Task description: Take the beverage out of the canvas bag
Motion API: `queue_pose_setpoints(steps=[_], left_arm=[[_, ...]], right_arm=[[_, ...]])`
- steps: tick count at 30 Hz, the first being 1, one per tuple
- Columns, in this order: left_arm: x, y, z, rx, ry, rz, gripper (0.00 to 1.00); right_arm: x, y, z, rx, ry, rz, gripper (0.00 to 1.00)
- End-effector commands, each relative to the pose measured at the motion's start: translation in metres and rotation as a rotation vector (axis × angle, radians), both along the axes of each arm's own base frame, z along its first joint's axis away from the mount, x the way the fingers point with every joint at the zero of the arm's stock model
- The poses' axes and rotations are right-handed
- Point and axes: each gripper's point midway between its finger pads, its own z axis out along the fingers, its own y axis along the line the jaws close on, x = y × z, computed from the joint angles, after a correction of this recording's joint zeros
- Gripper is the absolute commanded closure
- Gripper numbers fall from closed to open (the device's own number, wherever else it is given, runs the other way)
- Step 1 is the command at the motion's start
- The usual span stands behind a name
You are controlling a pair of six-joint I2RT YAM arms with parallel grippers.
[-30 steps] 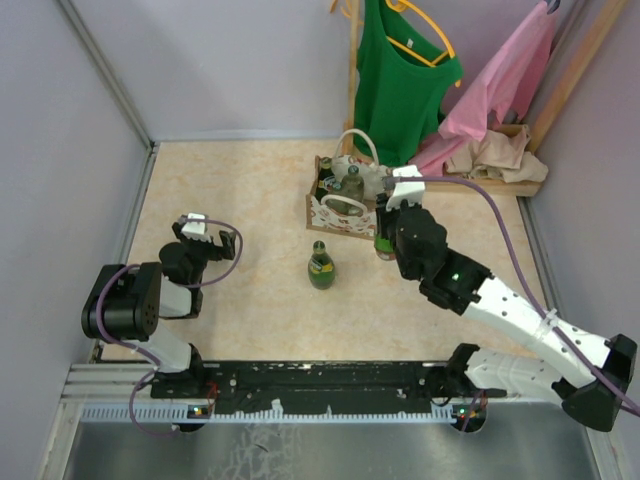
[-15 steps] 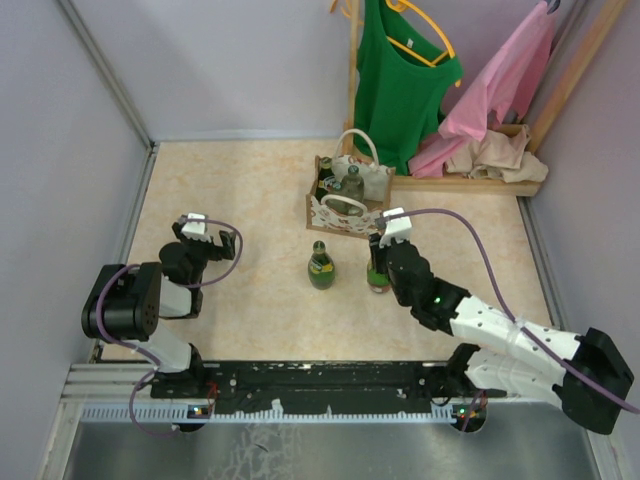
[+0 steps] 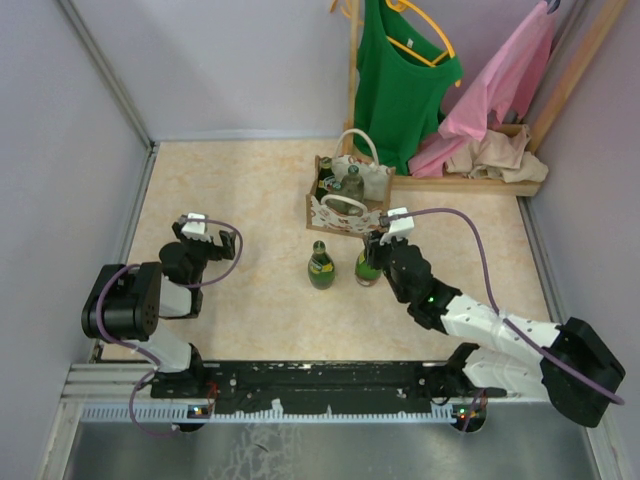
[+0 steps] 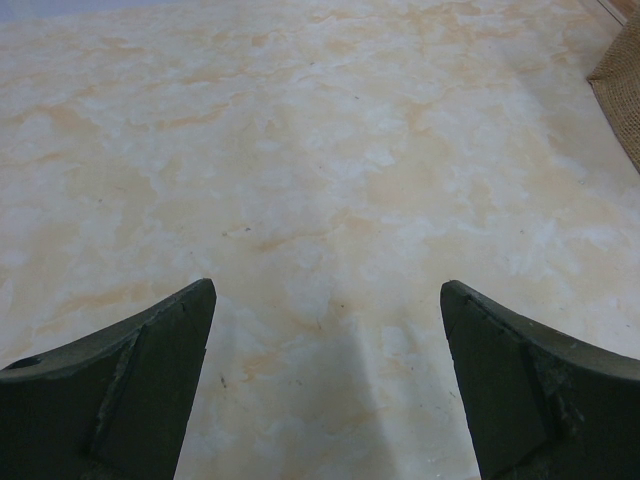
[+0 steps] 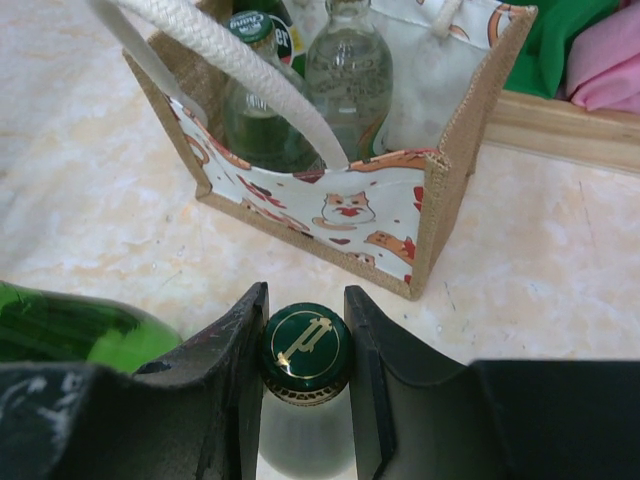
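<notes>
The canvas bag [image 3: 345, 196] stands at the back middle of the table with its white handles up. In the right wrist view the bag [image 5: 445, 170] holds three bottles, a dark green one [image 5: 262, 120] and two paler ones [image 5: 350, 70]. My right gripper [image 3: 374, 250] [image 5: 305, 318] is shut on the green-capped neck of a green beverage bottle [image 5: 305, 345] [image 3: 367, 270], upright just in front of the bag; I cannot tell if it touches the table. Another green bottle [image 3: 321, 266] [image 5: 70, 325] stands to its left. My left gripper [image 3: 202, 236] [image 4: 325, 300] is open and empty at the left.
A wooden clothes rack base [image 3: 470, 182] lies right of the bag, with a green shirt [image 3: 405, 80] and a pink shirt [image 3: 500, 85] hanging over it. Grey walls close the table at the left, back and right.
My right gripper has carried the bottle from beside the bag down and toward the near left, to a spot next to the other green bottle. The left arm has not moved.
</notes>
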Motion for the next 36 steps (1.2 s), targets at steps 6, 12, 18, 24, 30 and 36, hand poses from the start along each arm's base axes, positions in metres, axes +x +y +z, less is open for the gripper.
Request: queue_pose_setpoints(steps=[6,12,18,24,30,36], left_arm=[[0.004,-0.002,0.006,0.005,-0.022,-0.008,0.00],[0.004,-0.002,0.006,0.005,-0.022,-0.008,0.00],[0.003,-0.002,0.006,0.005,-0.021,-0.008,0.00],[0.004,-0.003,0.006,0.005,-0.021,-0.009,0.00],[0.004,-0.002,0.006,0.004,-0.020,-0.007,0.00],[0.004,-0.002,0.006,0.005,-0.022,-0.008,0.00]], right_arm=[[0.011,0.021,0.066,0.223,-0.181,0.033,1.00],[0.012,0.026,0.061,0.197,-0.151,0.055,0.86],[0.010,0.029,0.058,0.148,-0.132,0.071,0.19],[0.009,0.031,0.076,0.123,-0.158,0.082,0.13],[0.009,0.022,0.159,0.136,-0.305,0.068,0.15],[0.028,0.011,0.224,0.144,-0.381,0.021,0.42]])
